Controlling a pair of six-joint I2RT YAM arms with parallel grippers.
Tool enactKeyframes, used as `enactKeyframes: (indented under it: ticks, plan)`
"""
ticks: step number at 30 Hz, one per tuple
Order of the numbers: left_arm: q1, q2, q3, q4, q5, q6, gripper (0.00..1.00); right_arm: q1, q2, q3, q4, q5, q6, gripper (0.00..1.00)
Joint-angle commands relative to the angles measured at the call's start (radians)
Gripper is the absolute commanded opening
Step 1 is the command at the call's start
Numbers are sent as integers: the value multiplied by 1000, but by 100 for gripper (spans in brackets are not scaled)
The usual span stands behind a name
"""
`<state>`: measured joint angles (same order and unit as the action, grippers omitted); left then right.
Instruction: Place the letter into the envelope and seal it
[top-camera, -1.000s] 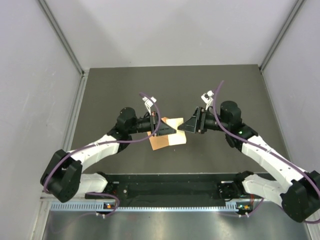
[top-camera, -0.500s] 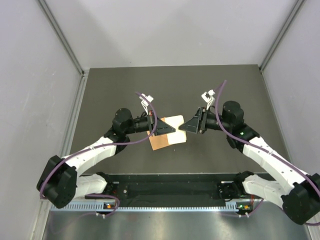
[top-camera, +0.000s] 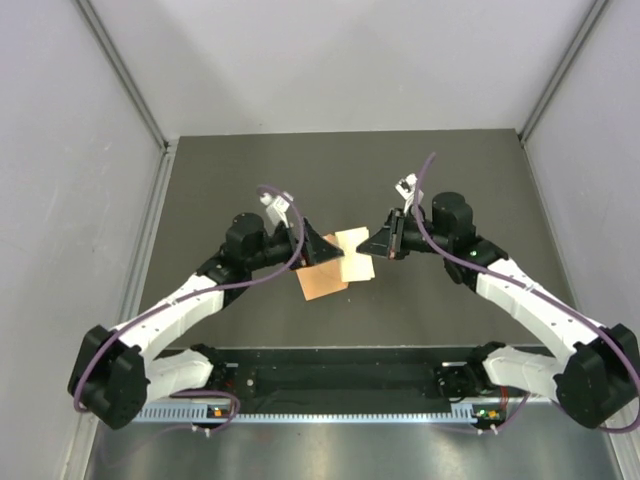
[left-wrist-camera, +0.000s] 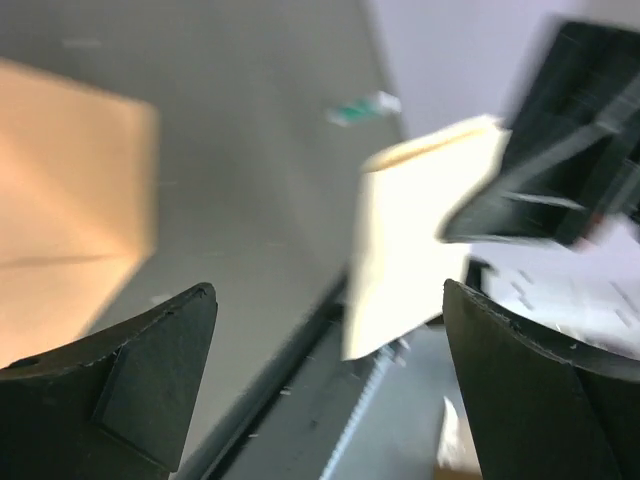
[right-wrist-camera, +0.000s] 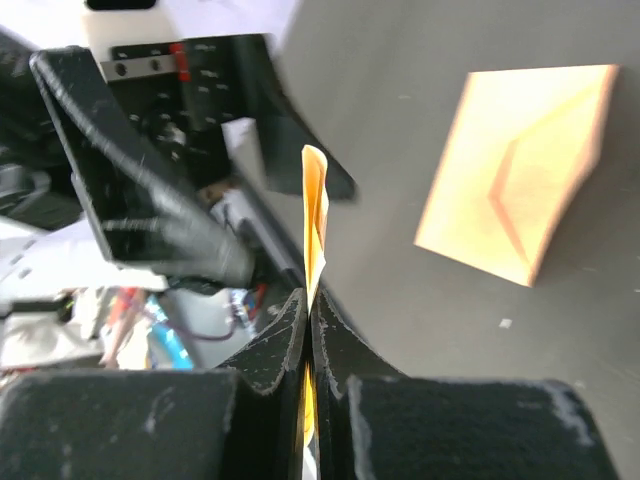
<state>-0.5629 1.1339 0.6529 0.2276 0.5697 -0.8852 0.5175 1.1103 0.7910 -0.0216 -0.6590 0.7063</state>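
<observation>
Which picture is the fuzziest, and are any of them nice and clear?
Left wrist view: fuzziest, the letter and the envelope have smeared edges. Right wrist view: the right claw pinching the letter is fairly sharp, the background blurred. Top external view: clear and evenly lit.

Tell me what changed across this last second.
The left gripper pulled back from the letter toward its own side, jaws open. The right gripper, shut on the letter, barely shifted. The envelope stayed put on the table.
</observation>
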Motion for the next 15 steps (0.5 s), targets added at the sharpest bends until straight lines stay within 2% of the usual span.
enactKeyframes:
  ticks: [1, 3, 8, 11, 12, 14, 15]
  plan:
    - [81, -77, 34, -443, -395, 74, 99, 10, 54, 92, -121, 147, -103, 0]
    - [109, -71, 34, -540, -462, 54, 99, 9, 123, 131, -123, 130, -125, 0]
    - [139, -8, 7, -514, -462, 23, 98, 16, 305, 227, -40, 87, -156, 0]
    - [141, 67, 40, -545, -493, 34, 88, 16, 402, 293, -29, 93, -261, 0]
    - [141, 104, 47, -541, -493, 44, 80, 16, 419, 304, -17, 99, -281, 0]
    - [143, 139, 62, -514, -488, 51, 74, 15, 470, 338, -12, 99, -318, 0]
    - [144, 177, 66, -507, -488, 54, 67, 16, 485, 346, -2, 98, -324, 0]
